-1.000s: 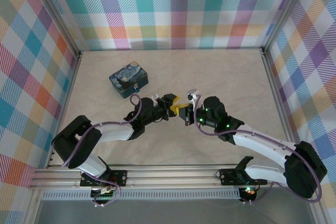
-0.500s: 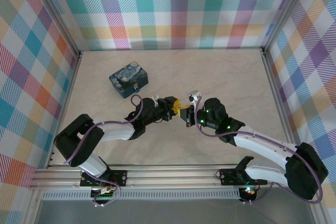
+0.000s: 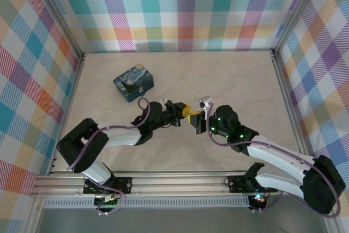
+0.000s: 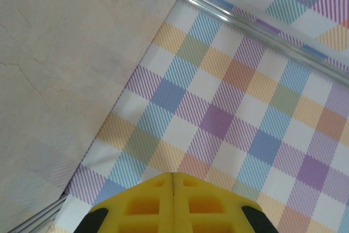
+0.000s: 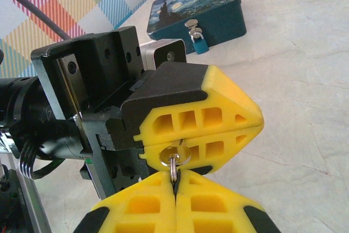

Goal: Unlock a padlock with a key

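The small silvery key [image 5: 174,155] hangs between both grippers above the table. In the right wrist view my left gripper [image 5: 258,126] is shut across the key's blade, its head poking out below the yellow fingers. My right gripper [image 5: 175,181] is shut on the thin ring through the key's head. From above, the left gripper [image 3: 185,114] and the right gripper [image 3: 195,119] meet tip to tip at mid-table. The tiny blue padlock [image 5: 200,45] hangs on the front of the night-sky tin [image 5: 207,4]. In the left wrist view my left gripper [image 4: 173,174] shows its fingers pressed together.
The night-sky tin [image 3: 133,84] stands to the back left of the grippers on the beige table [image 3: 229,75]. Plaid walls [image 3: 180,9] enclose the back and both sides. An aluminium rail [image 3: 174,181] carries the arm bases along the near edge.
My left gripper's fingers have closed from spread apart to shut on the key. The right gripper has kept its hold and shifted slightly right.
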Tool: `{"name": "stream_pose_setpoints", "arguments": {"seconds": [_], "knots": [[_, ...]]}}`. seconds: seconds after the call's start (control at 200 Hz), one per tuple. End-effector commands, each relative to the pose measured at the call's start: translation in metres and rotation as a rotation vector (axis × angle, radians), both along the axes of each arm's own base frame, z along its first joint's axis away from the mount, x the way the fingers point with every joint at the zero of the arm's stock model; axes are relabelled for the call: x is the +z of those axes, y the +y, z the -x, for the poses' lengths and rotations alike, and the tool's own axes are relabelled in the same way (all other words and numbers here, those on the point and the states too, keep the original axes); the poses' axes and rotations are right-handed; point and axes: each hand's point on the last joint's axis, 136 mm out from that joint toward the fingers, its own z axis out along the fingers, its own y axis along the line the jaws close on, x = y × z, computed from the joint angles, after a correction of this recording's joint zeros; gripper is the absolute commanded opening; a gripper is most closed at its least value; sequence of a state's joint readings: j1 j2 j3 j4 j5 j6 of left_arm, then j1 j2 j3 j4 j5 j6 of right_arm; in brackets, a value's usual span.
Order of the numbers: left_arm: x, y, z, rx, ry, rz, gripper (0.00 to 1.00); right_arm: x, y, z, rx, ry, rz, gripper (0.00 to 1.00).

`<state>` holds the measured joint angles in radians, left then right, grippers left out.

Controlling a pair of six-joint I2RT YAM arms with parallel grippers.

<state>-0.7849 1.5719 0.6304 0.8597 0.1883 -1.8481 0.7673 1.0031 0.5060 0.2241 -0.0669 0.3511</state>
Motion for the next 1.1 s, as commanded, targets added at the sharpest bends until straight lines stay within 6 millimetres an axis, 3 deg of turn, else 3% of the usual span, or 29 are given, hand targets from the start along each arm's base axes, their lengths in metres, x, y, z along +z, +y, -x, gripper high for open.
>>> {"name": "stream_pose_setpoints", "arguments": {"seconds": [0.0, 0.245, 0.495, 0.615, 0.805, 0.91, 1.095], "knots": [[0.013, -0.004, -0.008, 0.009, -0.087, -0.022, 0.00, 0.001, -0.012, 0.005, -0.031, -0.012, 0.005, 0.13], [0.047, -0.006, -0.013, -0.031, -0.363, -0.224, 0.00, 0.020, -0.022, 0.027, 0.051, 0.065, -0.119, 0.38], [0.120, 0.005, 0.007, -0.096, -0.805, -0.534, 0.00, 0.081, -0.041, 0.028, 0.135, 0.124, -0.445, 0.48], [0.148, 0.003, 0.017, -0.084, -0.928, -0.483, 0.00, 0.115, -0.039, 0.032, 0.204, 0.098, -0.546, 0.52], [0.175, -0.010, 0.028, -0.075, -1.030, -0.364, 0.00, 0.159, -0.036, 0.035, 0.276, 0.041, -0.676, 0.59], [0.184, -0.013, 0.032, -0.067, -1.053, -0.339, 0.00, 0.167, -0.034, 0.029, 0.273, 0.036, -0.709, 0.59], [0.188, -0.008, 0.034, -0.047, -1.056, -0.336, 0.00, 0.162, -0.030, 0.018, 0.245, 0.053, -0.714, 0.59]]}}
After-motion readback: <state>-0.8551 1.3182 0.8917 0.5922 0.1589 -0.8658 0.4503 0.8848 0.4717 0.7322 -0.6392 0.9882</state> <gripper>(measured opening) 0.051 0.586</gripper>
